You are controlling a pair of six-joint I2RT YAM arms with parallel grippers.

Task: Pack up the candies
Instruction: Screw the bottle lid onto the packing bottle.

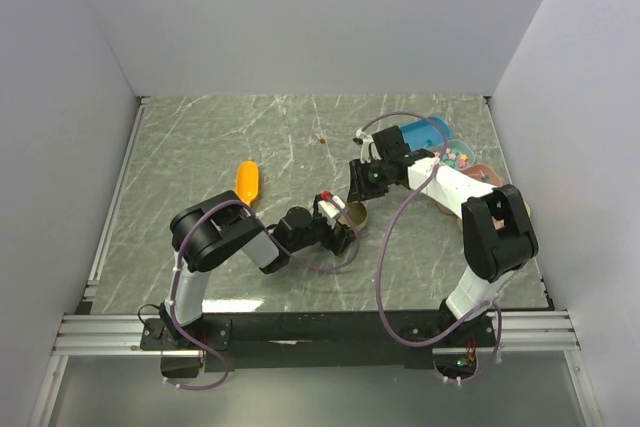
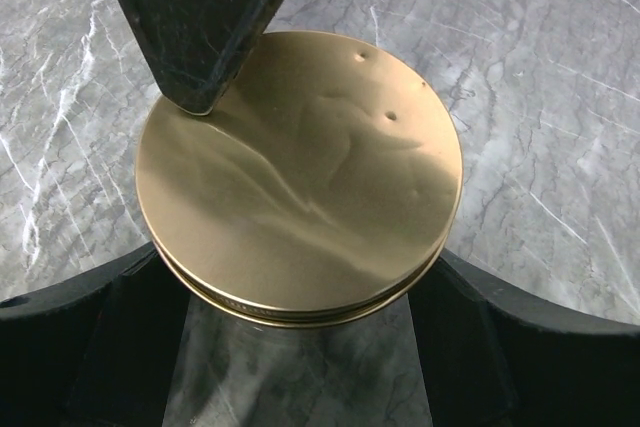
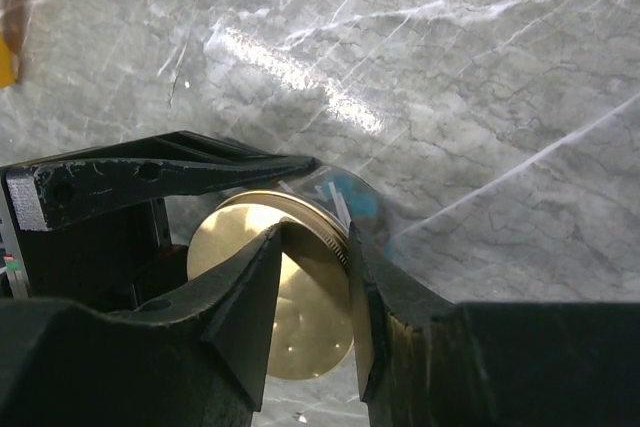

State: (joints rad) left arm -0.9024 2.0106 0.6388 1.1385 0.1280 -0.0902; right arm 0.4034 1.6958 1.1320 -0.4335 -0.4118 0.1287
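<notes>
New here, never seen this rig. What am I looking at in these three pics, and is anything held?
It is two small robot arms bolted at the near edge of a marble-patterned table.

The wide picture comes from a fixed camera above and behind the arms. The other two come from cameras on each arm's wrist, so each shows its own fingers.

In the middle, the left hand grips a clear jar from both sides. The right hand is closed on the rim of the jar's gold lid. Something blue shows inside the jar.

Also on the table are an orange scoop-like tool, a blue container and a tub of pastel sweets.
</notes>
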